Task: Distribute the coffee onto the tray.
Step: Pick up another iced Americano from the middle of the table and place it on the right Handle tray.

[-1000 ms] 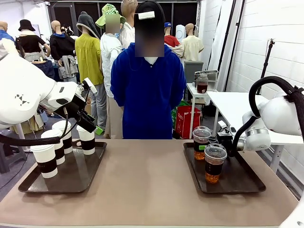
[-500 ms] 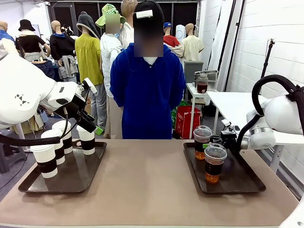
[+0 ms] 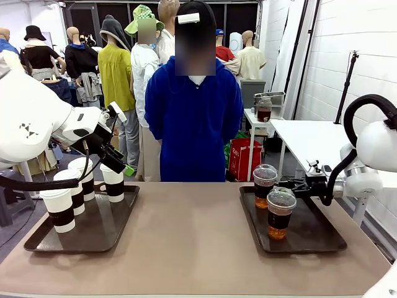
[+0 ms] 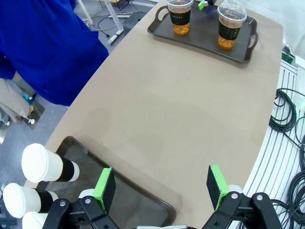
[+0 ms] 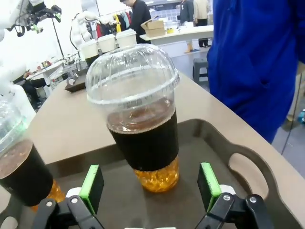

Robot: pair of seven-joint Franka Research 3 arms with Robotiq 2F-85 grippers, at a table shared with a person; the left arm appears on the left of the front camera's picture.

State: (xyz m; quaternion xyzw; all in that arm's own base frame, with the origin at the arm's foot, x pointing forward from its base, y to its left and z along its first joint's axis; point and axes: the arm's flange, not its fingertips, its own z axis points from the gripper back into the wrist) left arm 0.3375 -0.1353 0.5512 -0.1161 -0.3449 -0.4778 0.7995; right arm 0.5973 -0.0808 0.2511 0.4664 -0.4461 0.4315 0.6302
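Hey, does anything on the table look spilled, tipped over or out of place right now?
Nothing stands out. The four paper cups stand upright on the left tray, the two dome-lidded cups upright on the right tray, lids on, no spill visible.

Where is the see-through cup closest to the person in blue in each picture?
Front view: the far clear cup stands right of middle, at the back of the right tray.
Left wrist view: at the top edge, the left one of the two clear cups.
Right wrist view: big in the middle, just ahead of the right gripper.
Shared landmark: the person's blue top.
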